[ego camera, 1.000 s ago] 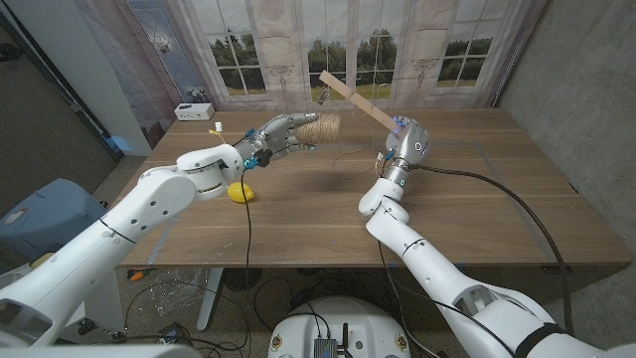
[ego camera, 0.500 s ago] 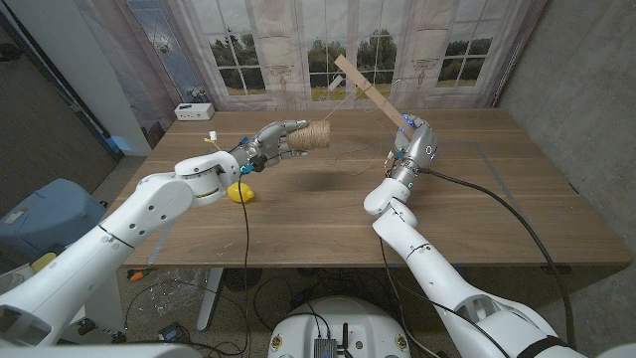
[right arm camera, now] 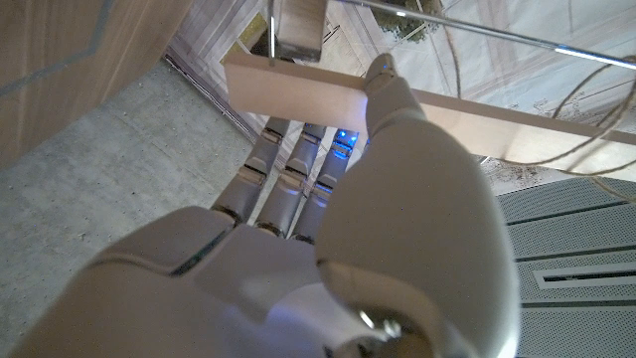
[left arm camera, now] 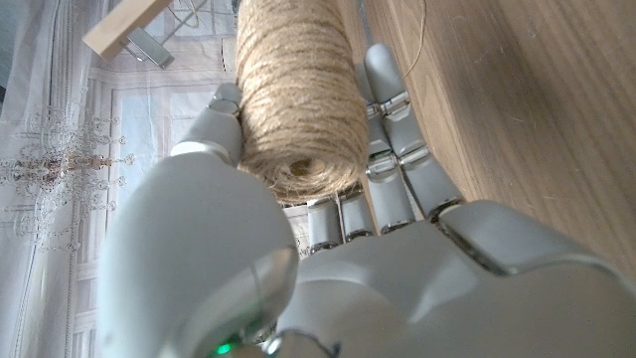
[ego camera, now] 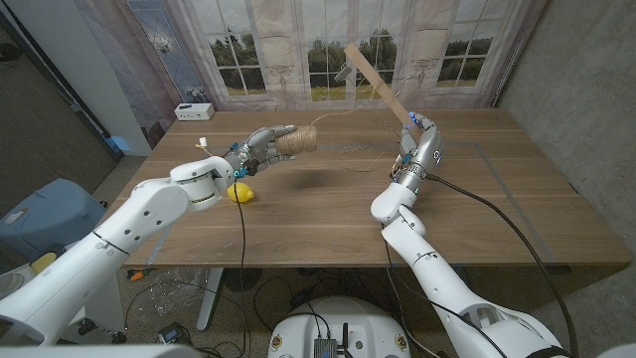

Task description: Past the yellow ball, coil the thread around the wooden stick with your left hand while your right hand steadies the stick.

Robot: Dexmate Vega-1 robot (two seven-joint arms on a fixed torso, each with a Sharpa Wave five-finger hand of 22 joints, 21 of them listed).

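Stick (ego camera: 378,83) is up in the air at upper middle-right, tilted, with the right hand (ego camera: 417,139) clamped on its lower end. Left hand (ego camera: 260,147) grips the spool (ego camera: 297,139) left of center, above the table (ego camera: 497,199). Thread (ego camera: 343,112) runs spool to stick, but I can't make out any coils yet, so I'd say the winding's mostly left. Ball (ego camera: 238,192) sits below the left hand. Plenty of open table between the arms.

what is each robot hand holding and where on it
The left robot hand grips the twine spool around its wound body. The right robot hand holds the wooden stick at its lower end.
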